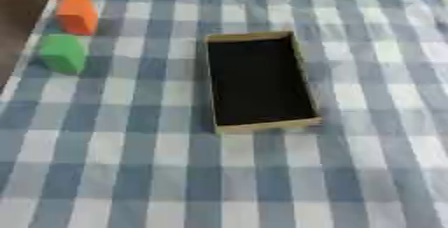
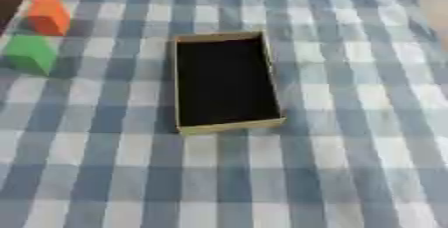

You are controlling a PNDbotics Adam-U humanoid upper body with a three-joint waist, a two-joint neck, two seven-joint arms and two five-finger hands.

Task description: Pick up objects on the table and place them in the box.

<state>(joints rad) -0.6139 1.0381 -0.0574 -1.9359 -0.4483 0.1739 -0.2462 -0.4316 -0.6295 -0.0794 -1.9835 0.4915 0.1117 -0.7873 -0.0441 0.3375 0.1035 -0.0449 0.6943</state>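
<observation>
Blue-and-white checked cloth is covering the surface, and mid-frame an open tan cardboard box with a dark inside is sitting (nothing visible in it). Off to its left, an orange block and a green block are waiting one behind the other. Neither hand is showing, so fingers: can't tell.

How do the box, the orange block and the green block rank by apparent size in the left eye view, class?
1. Box, clearly largest.
2. Green block and orange block: near alike; green sits nearer the camera, so no ranking.
</observation>
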